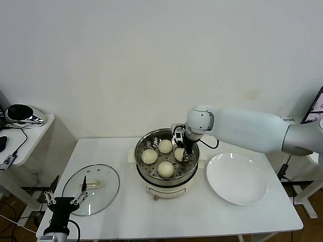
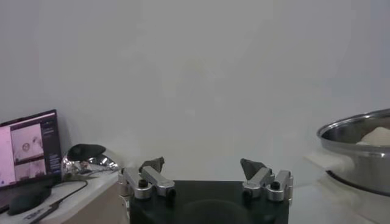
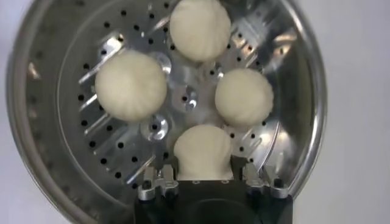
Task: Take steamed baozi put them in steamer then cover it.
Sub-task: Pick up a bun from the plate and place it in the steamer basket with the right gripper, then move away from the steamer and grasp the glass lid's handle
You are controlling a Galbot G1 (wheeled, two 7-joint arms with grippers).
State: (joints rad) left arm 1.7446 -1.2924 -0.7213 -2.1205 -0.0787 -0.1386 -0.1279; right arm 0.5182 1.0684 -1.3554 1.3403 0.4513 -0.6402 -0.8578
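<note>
**A:** Where were the buns at that moment?

**B:** All four steamed baozi [image 3: 202, 151] sat inside the steamer [image 1: 167, 177], spread over its perforated tray. They were smooth, round and cream-white, with faint pleats running to the top. Three lay free; the fourth, on the side of the pot toward the plate, was between the fingers of the right gripper [image 3: 203, 178].

**A:** Was that gripper holding it?

**B:** Its fingers stood on either side of the bun, right against it, but I could not tell whether they were clamped or slack. The right arm reached over the table from the right and dipped into the pot.

**A:** And the steamer itself?

**B:** A shiny steel pot on a white base, standing in the middle of the white table [image 1: 121, 212]. The tray inside was dotted with holes and short slots that caught the light.

**A:** The cover?

**B:** The cover [image 1: 91, 188] lay flat on the table to the left of the steamer, apart from it: clear glass, metal rim, pale oblong handle on top.

**A:** The other arm?

**B:** The left gripper [image 1: 64, 200] was held well up at the table's front left edge, just by the cover, its fingers spread wide with nothing between them.

**A:** Anything else?

**B:** A flat white plate [image 1: 236, 178] lay to the right of the steamer.
</note>
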